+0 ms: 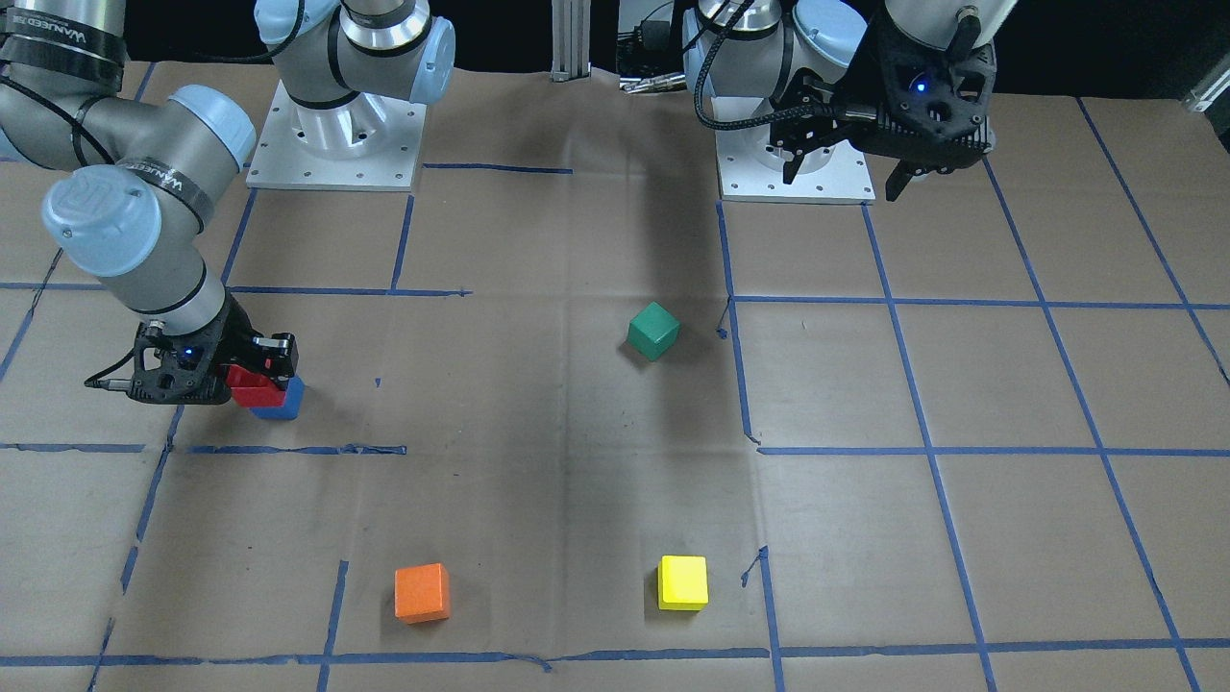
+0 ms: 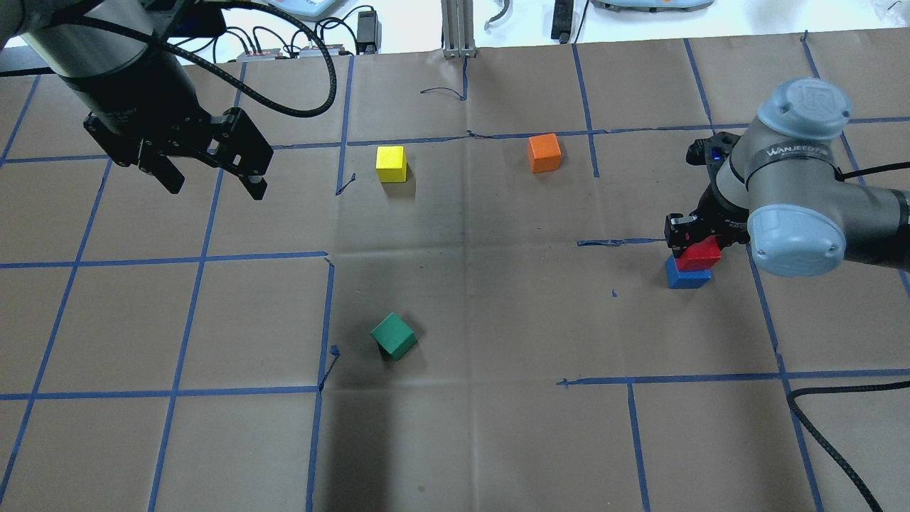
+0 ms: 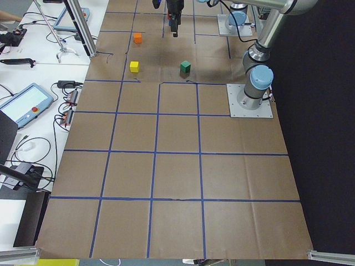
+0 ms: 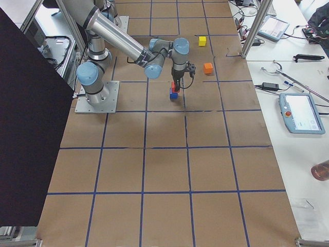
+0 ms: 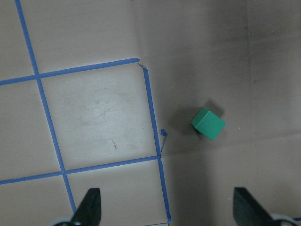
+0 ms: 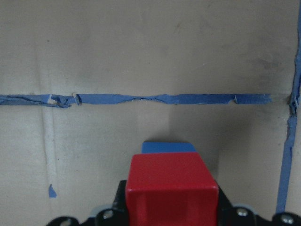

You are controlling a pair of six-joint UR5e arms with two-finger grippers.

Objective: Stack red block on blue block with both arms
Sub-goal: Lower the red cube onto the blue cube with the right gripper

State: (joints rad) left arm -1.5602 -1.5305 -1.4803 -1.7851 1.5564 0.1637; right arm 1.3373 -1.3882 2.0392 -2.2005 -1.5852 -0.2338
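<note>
My right gripper (image 2: 693, 243) is shut on the red block (image 2: 700, 254) and holds it right over the blue block (image 2: 688, 276), shifted slightly off its centre; I cannot tell if the two touch. In the right wrist view the red block (image 6: 171, 188) sits between the fingers and hides most of the blue block (image 6: 168, 147). In the front view the red block (image 1: 252, 386) sits over the blue block (image 1: 285, 406), in the right gripper (image 1: 259, 373). My left gripper (image 2: 215, 188) is open and empty, high above the table, far from both blocks; it also shows in the front view (image 1: 844, 183).
A green cube (image 2: 393, 336) lies near the table's middle, below the left wrist camera (image 5: 208, 124). A yellow cube (image 2: 391, 163) and an orange cube (image 2: 544, 153) lie on the far side. Blue tape lines grid the brown paper. A black cable (image 2: 839, 441) trails at the right.
</note>
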